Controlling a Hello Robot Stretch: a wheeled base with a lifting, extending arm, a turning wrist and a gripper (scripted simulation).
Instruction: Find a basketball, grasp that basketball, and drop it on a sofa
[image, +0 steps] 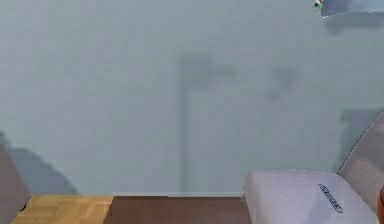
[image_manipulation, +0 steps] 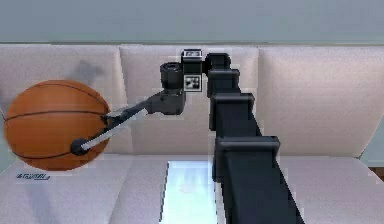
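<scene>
**Arm side view.** The dark square arm (image_manipulation: 240, 130) rises from the bottom edge and ends at two small white marker squares (image_manipulation: 191, 60). To their left the pincer (image_manipulation: 92, 134) reaches with its thin fingers (image_manipulation: 130, 108) across the face of the orange basketball (image_manipulation: 45, 115). The pincer holds the basketball, which hangs at its far end, in front of the backrest of a pale sofa (image_manipulation: 310, 90) and above its seat cushions (how wide the fingers stand cannot be told).

**Forward view.** A plain grey-blue wall (image: 150, 90) stands ahead. Below it lie a strip of light wooden floor (image: 60, 208) at the left and a dark red-brown surface (image: 175, 210) in the middle. A pale rounded upholstered corner (image: 290, 195) fills the lower right, with a grey curved form (image: 365, 150) beside it at the right edge.
</scene>
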